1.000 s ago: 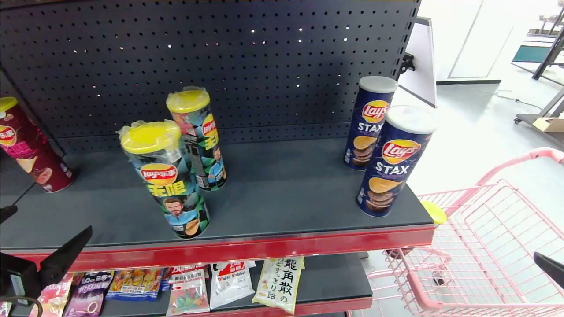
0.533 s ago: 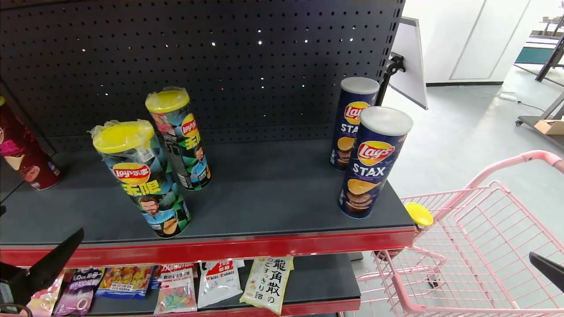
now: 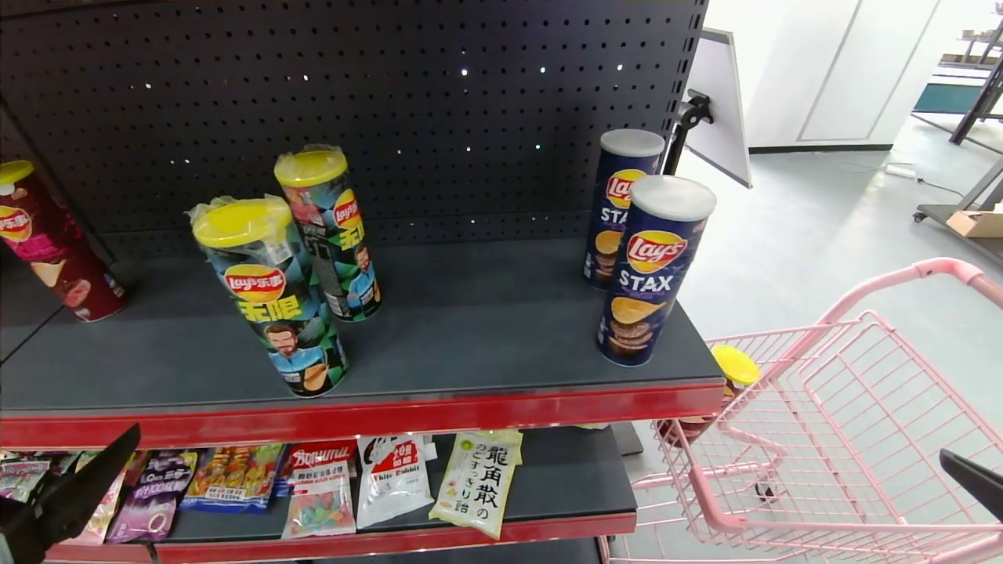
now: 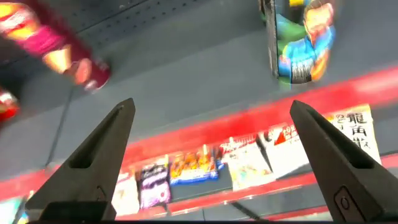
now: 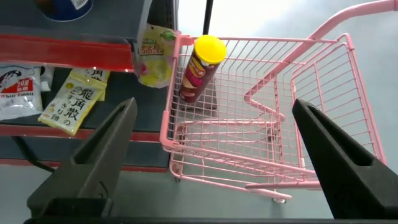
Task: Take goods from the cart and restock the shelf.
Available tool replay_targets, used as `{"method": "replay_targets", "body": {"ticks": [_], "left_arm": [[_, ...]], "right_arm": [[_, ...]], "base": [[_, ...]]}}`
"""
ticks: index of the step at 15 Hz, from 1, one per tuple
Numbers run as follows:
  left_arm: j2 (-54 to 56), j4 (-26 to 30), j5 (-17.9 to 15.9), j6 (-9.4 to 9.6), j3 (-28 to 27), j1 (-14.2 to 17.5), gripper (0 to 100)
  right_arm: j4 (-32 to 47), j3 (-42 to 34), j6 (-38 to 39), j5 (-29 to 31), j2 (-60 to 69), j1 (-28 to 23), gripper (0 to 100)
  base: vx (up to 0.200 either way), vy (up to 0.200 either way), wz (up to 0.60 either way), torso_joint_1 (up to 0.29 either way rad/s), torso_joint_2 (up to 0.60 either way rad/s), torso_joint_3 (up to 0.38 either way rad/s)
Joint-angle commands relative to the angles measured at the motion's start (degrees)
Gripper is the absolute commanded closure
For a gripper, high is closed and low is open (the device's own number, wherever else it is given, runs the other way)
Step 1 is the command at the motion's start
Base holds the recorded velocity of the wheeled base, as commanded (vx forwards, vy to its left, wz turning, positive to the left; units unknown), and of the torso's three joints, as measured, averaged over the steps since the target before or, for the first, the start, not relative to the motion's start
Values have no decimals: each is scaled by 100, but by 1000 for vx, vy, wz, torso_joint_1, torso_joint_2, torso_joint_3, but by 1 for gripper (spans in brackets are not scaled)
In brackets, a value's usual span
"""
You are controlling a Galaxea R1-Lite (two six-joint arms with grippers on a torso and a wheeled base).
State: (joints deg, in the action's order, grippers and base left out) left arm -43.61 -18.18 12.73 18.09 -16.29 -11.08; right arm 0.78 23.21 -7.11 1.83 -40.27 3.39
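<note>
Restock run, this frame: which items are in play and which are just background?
In play:
- maroon can standing in the pink cart
- top shelf
- left end effector and right end effector, both open and empty

Just there:
- green cans, navy cans and dark red can, already on the shelf
- snack bags on the lower shelf
- whiteboard

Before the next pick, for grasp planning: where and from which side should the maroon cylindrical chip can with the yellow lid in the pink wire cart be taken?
The maroon chip can stands tilted in the corner of the pink wire cart by the shelf, wire walls close beside it; so likely grip its upper body, under the yellow lid, from above.
</note>
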Motion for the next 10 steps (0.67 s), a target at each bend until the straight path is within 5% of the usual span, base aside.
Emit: {"method": "replay_targets", "body": {"ticks": [1,5,7,10], "left_arm": [[28,-2,2,45,3,1,0],[36,-11,-16,54,3,1,0],[274,-2,-490,45,64,1,0],[414,25,-763,45,135,1,0]], "right_arm": [[1,-1,-1,2,1,4,0],[1,-18,8,2,10,4,0],[1,-27,8,2,1,4,0],[1,-45,8,2,-8,4,0]], "base": [[0,0,0,0,0,0],[0,0,0,0,0,0],[0,0,0,0,0,0],[0,0,0,0,0,0]]}}
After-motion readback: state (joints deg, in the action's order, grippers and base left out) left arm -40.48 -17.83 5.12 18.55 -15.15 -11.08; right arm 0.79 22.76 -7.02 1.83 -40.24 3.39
